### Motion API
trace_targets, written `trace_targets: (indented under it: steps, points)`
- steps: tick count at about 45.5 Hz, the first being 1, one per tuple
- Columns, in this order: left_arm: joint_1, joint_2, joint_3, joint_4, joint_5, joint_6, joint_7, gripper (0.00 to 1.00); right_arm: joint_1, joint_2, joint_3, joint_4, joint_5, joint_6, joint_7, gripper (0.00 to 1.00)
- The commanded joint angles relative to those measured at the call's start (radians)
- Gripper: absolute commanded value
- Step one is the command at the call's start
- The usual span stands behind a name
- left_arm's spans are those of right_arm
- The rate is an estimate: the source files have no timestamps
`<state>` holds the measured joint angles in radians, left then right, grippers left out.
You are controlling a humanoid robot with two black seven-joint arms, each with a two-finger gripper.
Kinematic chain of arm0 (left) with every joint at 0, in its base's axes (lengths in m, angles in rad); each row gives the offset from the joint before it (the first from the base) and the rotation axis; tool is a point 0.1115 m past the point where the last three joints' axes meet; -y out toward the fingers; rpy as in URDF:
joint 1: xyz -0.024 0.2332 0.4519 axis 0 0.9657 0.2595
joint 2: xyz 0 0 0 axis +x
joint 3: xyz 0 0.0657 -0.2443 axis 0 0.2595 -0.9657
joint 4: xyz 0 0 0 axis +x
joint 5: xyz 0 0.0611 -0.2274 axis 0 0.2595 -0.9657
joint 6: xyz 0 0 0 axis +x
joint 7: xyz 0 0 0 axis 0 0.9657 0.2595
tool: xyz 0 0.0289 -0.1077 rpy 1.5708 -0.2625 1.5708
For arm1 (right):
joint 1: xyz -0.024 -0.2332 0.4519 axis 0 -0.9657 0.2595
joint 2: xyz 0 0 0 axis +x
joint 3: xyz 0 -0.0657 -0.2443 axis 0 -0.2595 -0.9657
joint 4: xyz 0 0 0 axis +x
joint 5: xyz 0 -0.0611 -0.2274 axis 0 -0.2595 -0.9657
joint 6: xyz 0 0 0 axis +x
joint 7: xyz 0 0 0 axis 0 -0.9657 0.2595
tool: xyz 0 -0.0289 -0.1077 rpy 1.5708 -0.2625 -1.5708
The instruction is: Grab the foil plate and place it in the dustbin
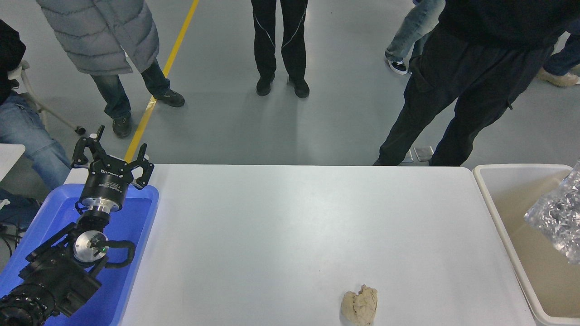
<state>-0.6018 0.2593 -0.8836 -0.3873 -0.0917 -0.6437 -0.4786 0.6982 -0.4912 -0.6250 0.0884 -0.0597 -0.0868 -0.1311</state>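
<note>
1. Over at the right edge, the foil plate sits above the inside of the dustbin — crinkled, shiny, cut off by the frame, and I cannot tell whether it hangs in the air or already rests on the tan floor.
2. The right gripper is out of the picture, so whether it grips the foil or has let go cannot be told from here.
3. The left gripper is parked at the lower left over the blue tray, its fingers spread wide, holding nothing.
4. The step in hand, as I judge it, is the drop into the bin — the carry looks done.
5. To do it well: keep the foil inside the thick rim on all sides, well away from the near wall, and release low so the light tray does not flutter or catch on the edge.
6. Foil this thin crumples and may cling to a finger, so a full opening and a straight lift out would be safest.
7. The beige paper lump lies on the white table near the front edge, well apart from the bin; people stand along the far side.
</note>
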Motion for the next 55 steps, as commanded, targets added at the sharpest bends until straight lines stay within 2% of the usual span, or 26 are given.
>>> trace_targets:
  steps: [1,19,20,23,24,26,29,41,44,49,53,55]
  points:
    - [-0.001,0.000,0.000,0.001,0.000,0.001,0.000,0.98,-0.039,0.037,0.010,-0.030,-0.005,-0.068,-0.001,0.00]
    - [-0.001,0.000,0.000,0.001,0.000,0.001,0.000,0.98,-0.054,0.039,0.013,-0.039,-0.003,-0.090,-0.001,0.00]
    - [0.000,0.000,0.000,0.001,0.000,0.001,0.000,0.98,-0.054,0.039,0.014,-0.041,-0.003,-0.096,-0.001,0.08]
    - [-0.001,0.000,0.000,0.001,0.001,0.001,0.000,0.98,-0.054,0.036,0.016,-0.042,-0.003,-0.131,-0.001,0.52]
    - [0.000,0.000,0.000,0.001,0.000,-0.001,0.000,0.98,-0.054,0.034,0.019,-0.044,-0.002,-0.149,-0.001,0.63]
    - [-0.001,0.000,0.000,0.001,0.000,-0.001,0.000,0.98,-0.054,0.031,0.021,-0.044,0.000,-0.189,-0.001,0.76]
    - [-0.001,0.000,0.000,0.001,0.000,-0.001,0.000,0.98,-0.055,0.031,0.021,-0.042,0.000,-0.217,-0.001,0.79]
    - [-0.001,0.000,0.000,0.001,0.000,-0.001,0.000,0.98,-0.040,0.025,0.024,-0.022,0.008,-0.222,-0.001,0.79]
    - [0.001,0.000,0.000,0.001,0.000,0.001,0.000,0.98,-0.032,0.000,0.024,0.008,0.009,-0.220,0.001,0.84]
    - [-0.001,0.000,0.000,-0.001,0.001,0.001,0.000,0.98,0.026,-0.088,0.022,0.164,0.011,-0.217,0.001,0.87]
    - [-0.001,0.000,0.000,0.001,0.000,0.001,0.000,0.98,0.108,-0.151,0.018,0.371,0.011,-0.215,0.001,0.98]
    - [-0.001,0.000,-0.001,-0.001,0.000,-0.001,0.000,0.98,0.157,-0.190,0.007,0.474,0.011,-0.215,0.001,0.99]
